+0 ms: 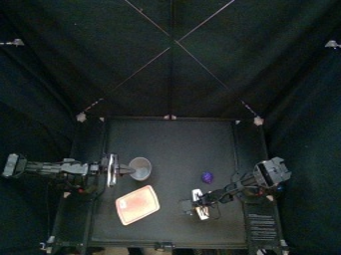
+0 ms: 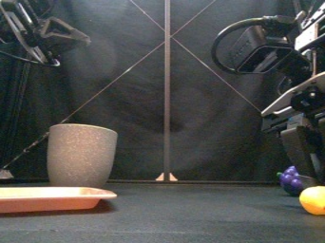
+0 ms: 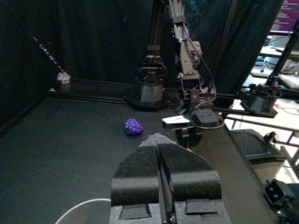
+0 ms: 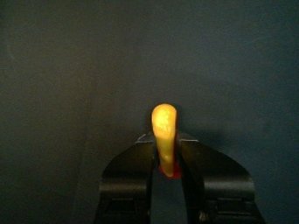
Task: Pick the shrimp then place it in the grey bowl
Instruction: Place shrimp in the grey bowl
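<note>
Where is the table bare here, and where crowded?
Bare: the back strip of the table behind the grey cup and purple toy, and the gap between them. Crowded: front, where the right gripper holds the shrimp beside the pink tray.

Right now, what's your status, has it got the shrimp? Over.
Right gripper shut on shrimp, front right of table. Left gripper shut, empty, beside grey bowl. Purple toy close by, seemingly off the path to the bowl.

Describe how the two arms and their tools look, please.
The left arm and the right arm are black, built of jointed segments. The left tool and the right tool each have two dark jaws, broad at the base and narrowing toward the tips.
</note>
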### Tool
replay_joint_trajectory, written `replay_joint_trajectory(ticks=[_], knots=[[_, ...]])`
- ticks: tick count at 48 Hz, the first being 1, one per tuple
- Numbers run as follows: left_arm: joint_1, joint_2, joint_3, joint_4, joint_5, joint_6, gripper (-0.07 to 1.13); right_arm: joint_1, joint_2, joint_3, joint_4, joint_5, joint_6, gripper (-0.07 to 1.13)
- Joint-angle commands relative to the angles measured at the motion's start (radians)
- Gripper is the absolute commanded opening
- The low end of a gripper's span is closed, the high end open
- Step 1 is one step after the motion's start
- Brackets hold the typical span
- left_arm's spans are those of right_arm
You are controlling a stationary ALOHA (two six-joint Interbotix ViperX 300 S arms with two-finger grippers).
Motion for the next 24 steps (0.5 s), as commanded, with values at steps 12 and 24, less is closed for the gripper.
replay_joint_trajectory(ticks=[12,24], knots=[[0.000,0.003,-0.011,0.000,-0.011,0.002,0.26,-0.018,-0.061,-0.084,-0.011,-0.048,-0.003,0.48],[0.006,0.003,0.005,0.000,-0.011,0.000,0.26,-0.178,-0.095,-0.186,-0.035,-0.179,-0.006,0.48]])
